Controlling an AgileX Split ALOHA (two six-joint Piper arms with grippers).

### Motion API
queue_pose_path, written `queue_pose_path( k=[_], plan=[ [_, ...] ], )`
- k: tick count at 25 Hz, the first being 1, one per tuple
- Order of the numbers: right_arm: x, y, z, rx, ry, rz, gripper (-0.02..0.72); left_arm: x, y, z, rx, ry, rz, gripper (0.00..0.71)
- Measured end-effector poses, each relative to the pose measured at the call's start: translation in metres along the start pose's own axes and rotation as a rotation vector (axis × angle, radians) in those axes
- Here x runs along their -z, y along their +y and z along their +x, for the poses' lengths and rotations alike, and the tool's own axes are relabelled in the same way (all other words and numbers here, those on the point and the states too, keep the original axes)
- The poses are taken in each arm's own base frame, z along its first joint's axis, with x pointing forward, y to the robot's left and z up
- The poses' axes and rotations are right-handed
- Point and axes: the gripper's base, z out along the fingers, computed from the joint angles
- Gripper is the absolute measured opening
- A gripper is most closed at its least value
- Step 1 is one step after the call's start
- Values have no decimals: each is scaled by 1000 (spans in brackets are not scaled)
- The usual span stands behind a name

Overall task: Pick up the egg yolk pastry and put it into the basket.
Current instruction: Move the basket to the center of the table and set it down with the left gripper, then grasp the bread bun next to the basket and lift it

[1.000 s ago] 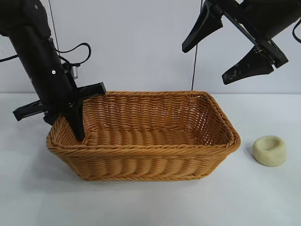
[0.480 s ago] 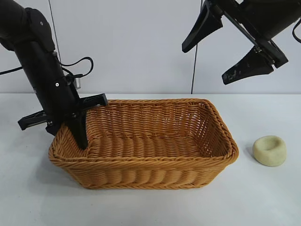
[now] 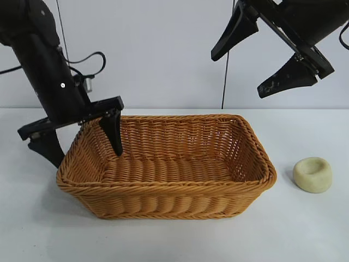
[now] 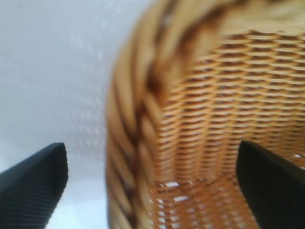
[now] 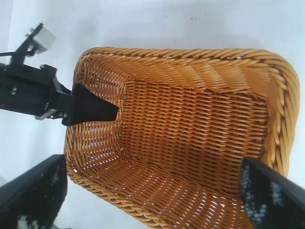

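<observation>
From my left wrist camera I see the basket (image 4: 200, 129) up close, its braided rim curving between my two dark fingers (image 4: 33, 186). One finger sits outside over the white desk (image 4: 52, 71), the other inside against the woven wall.

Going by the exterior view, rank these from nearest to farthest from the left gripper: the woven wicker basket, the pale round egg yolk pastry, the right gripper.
1. Orange-brown woven wicker basket: the left gripper straddles its left rim.
2. Right gripper: raised, upper right.
3. Pale yellowish round egg yolk pastry: on the table, right of the basket.
</observation>
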Motion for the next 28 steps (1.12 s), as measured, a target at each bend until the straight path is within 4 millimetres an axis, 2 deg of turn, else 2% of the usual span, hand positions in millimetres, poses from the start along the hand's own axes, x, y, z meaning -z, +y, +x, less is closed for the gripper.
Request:
queue_pose_path(
  k=[5,8,11,18,28],
  plan=[
    [0,0,0,0,0,0,697,65,-19,-3,-107,-133,-50,692],
    [0,0,0,0,0,0,697,93,-24,-9,-137,-198,-120,692],
    [0,0,0,0,0,0,697,104,-24,-13,-152,-233,-171,692],
    [0,0,0,0,-2,1,697,111,-7,-16,-164,-228,-298,692],
    [0,0,0,0,-2,1,697,140,65,-32,-20,-266,-338,692]
  ],
)
